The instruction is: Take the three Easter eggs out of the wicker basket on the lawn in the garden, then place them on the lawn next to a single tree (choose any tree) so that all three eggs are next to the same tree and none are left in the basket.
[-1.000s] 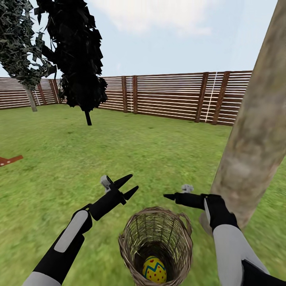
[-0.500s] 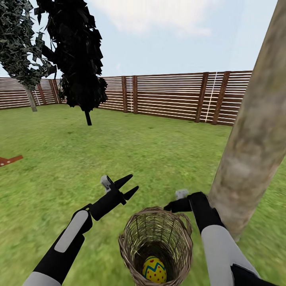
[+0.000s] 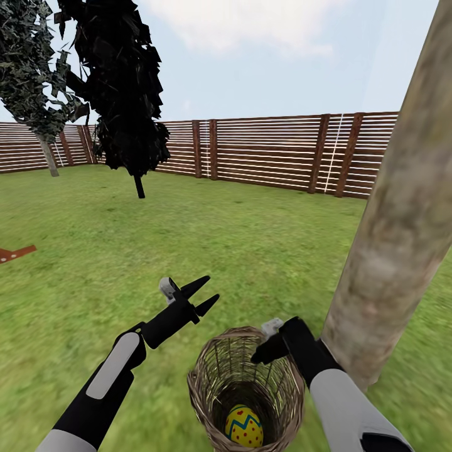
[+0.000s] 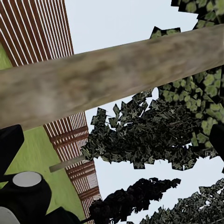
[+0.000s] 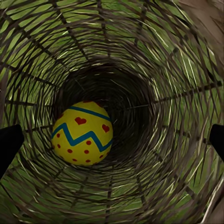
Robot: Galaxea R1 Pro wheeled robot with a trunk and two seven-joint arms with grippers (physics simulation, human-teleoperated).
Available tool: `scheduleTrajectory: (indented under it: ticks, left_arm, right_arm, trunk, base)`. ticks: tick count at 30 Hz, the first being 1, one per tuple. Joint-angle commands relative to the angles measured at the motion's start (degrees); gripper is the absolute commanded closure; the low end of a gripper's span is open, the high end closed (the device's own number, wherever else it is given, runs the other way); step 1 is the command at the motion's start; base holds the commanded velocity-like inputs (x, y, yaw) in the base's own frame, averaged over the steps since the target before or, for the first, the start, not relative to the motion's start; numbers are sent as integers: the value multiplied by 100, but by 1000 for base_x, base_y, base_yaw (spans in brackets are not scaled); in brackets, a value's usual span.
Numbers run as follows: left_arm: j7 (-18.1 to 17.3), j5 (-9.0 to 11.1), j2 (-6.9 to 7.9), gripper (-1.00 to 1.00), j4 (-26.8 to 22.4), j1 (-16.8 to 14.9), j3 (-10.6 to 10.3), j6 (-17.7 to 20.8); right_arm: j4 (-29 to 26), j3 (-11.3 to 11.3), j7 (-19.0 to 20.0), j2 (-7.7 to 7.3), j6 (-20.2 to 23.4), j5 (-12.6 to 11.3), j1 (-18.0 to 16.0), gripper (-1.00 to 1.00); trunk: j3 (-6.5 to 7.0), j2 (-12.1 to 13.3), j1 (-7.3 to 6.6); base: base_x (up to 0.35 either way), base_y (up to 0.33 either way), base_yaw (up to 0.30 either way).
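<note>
Currently one egg [image 3: 243, 425] lies at the bottom of the basket [image 3: 207, 370] on the lawn [image 3: 94, 263], just beside the tree [image 3: 395, 251]; the other eggs' whereabouts can't be told. Left gripper [image 3: 202, 295] hovers beside the basket, fingers spread, empty. Right gripper [image 3: 267, 348] points into the basket mouth; its wrist camera shows both fingertips [image 5: 9, 144] wide apart around the egg [image 5: 82, 133], nothing held.

one Easter egg [image 3: 243, 425], one wicker basket [image 3: 207, 370], two hands, four trees, one fence [image 3: 276, 150]
</note>
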Motion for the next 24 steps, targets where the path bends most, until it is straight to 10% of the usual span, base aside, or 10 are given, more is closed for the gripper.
scheduleTrajectory:
  ticks: [1,24]
  left_arm:
    - [-3,32,5,-100,2,-4,-10,20]
    - [0,41,-4,-100,191,-6,-4,17]
  right_arm:
    - [4,-13,54,13,11,53,-3,-100]
    - [508,25,-512,38,-35,-26,-6,-100]
  trunk:
    - [-6,-2,-1]
    - [-293,-644,350]
  base:
    - [0,0,0]
    - [0,0,0]
